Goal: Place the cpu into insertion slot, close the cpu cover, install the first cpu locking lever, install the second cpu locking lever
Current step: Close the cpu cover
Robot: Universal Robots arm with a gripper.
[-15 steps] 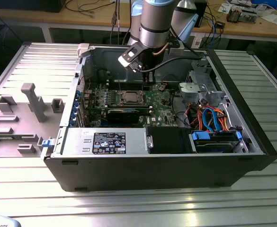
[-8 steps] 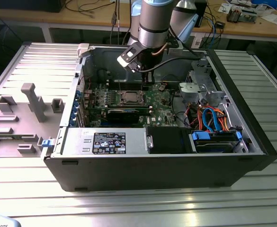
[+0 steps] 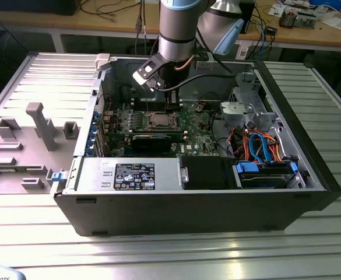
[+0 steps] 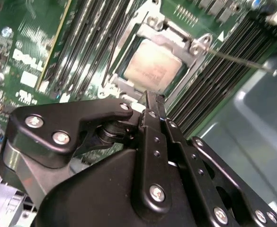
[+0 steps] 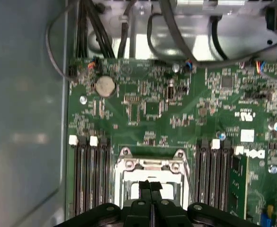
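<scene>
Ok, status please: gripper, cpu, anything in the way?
Gripper over cpu, jaws shut, empty. Cpu seated in insertion slot, cpu cover down around it. One lever rod sticks out. Nothing in the way.

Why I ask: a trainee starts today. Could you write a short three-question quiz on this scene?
1. True or false: the small square silver-grey cpu lies in the silver-rimmed square insertion slot on the green circuit board.
2. How do the black metal pincer fingertips stand? A: wide apart. B: shut together. C: clamped on an orange cable.
3. Fill in: long narrow black memory slots flank the insertion slot on ____ sides.

Key: 1 true; 2 B; 3 both.
</scene>
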